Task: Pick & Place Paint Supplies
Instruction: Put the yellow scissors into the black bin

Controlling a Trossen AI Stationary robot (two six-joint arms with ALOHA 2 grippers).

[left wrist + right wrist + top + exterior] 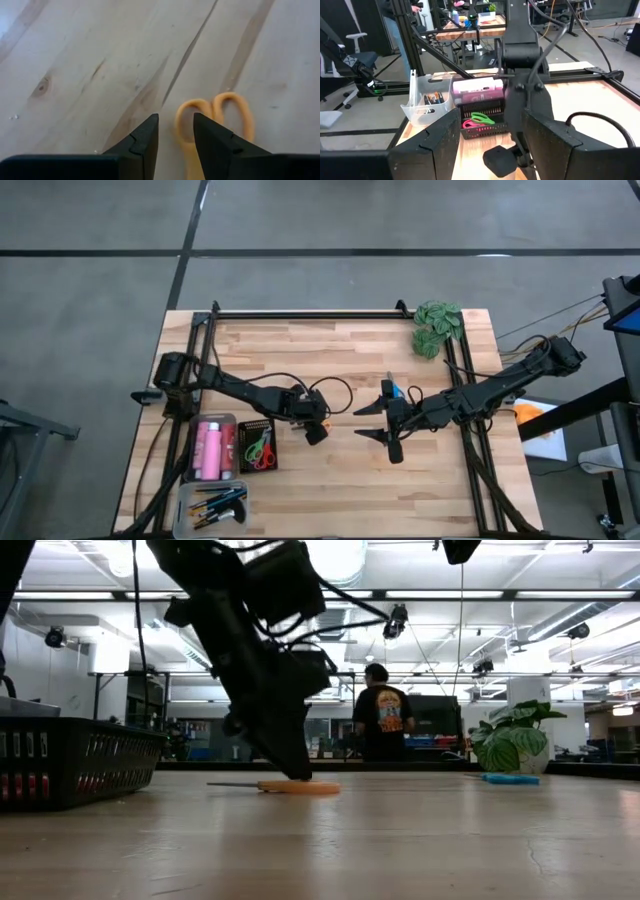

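Orange-handled scissors (212,116) lie flat on the wooden table near its middle; the low view shows them as a thin orange strip (300,786). My left gripper (176,131) points steeply down over them and is open by a narrow gap. One side of a handle ring (181,131) lies between its fingertips. In the low view the fingertips (296,770) are right at the scissors. My right gripper (374,422) hangs open above the table's middle, pointing toward the left arm, with nothing between its fingers (440,137). Blue scissors (510,779) lie flat beside it. My left gripper comes from above with a finger on either side of the rim of the orange scissors' handle ring (181,131). The scissors lie flat on the table. Whether the fingers touch the ring, I cannot tell.
At the table's near left stand a tray of pink bottles (211,448), a black basket (258,448) holding red and green scissors, and a clear tray of brushes (218,503). A green leafy clump (437,328) sits at the far right corner. A person (382,720) stands in the room beyond.
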